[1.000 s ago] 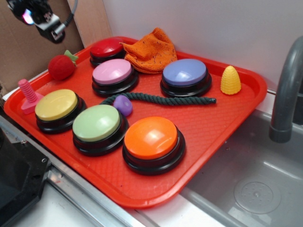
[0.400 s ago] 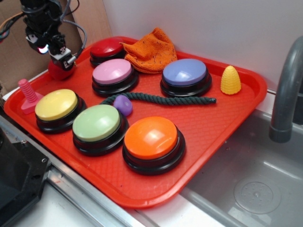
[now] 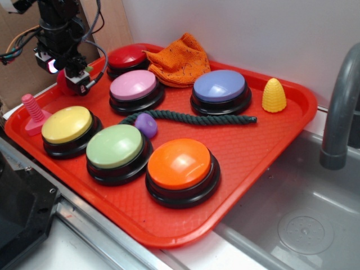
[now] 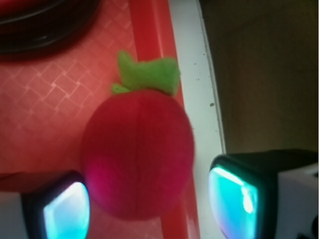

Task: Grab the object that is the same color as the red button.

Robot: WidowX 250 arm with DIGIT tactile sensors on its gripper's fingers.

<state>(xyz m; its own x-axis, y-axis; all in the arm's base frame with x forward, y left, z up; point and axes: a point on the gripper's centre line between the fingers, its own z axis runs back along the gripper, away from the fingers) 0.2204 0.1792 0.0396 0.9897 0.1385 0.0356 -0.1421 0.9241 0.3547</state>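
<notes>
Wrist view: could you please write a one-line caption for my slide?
Open tool straddles the red strawberry near the tray edge, fingers not yet closed on it.

A plain white wall (image 3: 236, 34) rises behind the scene, evenly lit with soft shadows. At the upper left stands a brown cardboard panel (image 3: 22, 67). To the right lies a grey metal sink (image 3: 292, 208) with a round drain (image 3: 301, 233) in its basin, and 1 grey faucet (image 3: 340, 107) curves up at the right edge. A metal rim (image 3: 84, 225) runs along the front, with a dark shape (image 3: 17, 219) at the lower left.
</notes>
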